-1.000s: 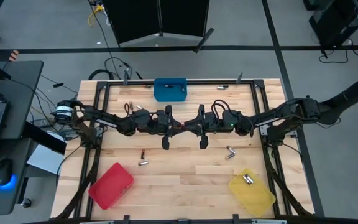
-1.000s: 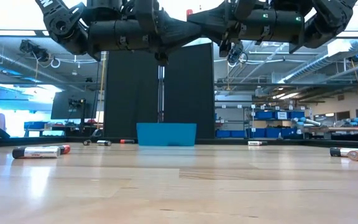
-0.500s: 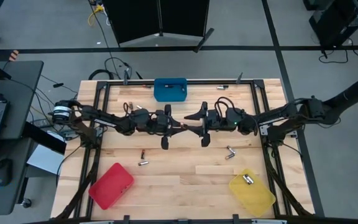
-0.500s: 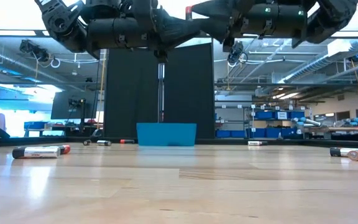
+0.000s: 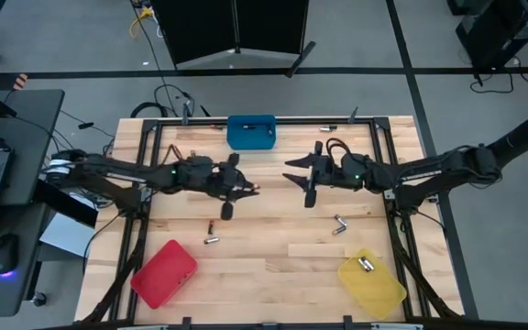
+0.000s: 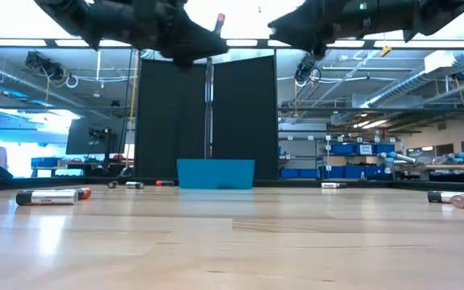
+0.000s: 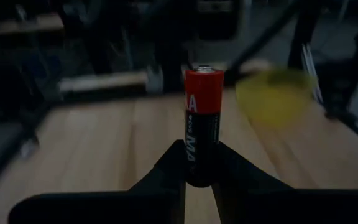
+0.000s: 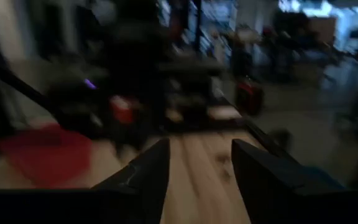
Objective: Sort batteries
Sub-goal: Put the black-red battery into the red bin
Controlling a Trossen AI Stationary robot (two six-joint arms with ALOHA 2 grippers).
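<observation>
Sorting layout, largest to smallest: you see the wooden counter (image 5: 264,266) filling the middle of the high view, with three bins set apart at its edges so each battery size gets its own target: the blue bin (image 5: 251,131) at upper centre, the red bin (image 5: 164,273) at lower left, the yellow bin (image 5: 371,282) at lower right, the last already carrying a battery (image 5: 368,265). Both arms reach in level from the sides and face each other across a gap above the counter's upper middle. Note the left gripper (image 5: 246,190), fingers clenched on a red-and-black AA battery (image 7: 202,127) that stands out past the fingertips, probably so you can lower it end-first into a bin. Observe the right gripper (image 5: 296,171), just beside and apart from it, fingers (image 8: 143,174) spread and carrying nothing. Loose batteries (image 5: 212,240) lie left of centre below the arms, another pair (image 5: 339,224) right of centre; these await picking.
</observation>
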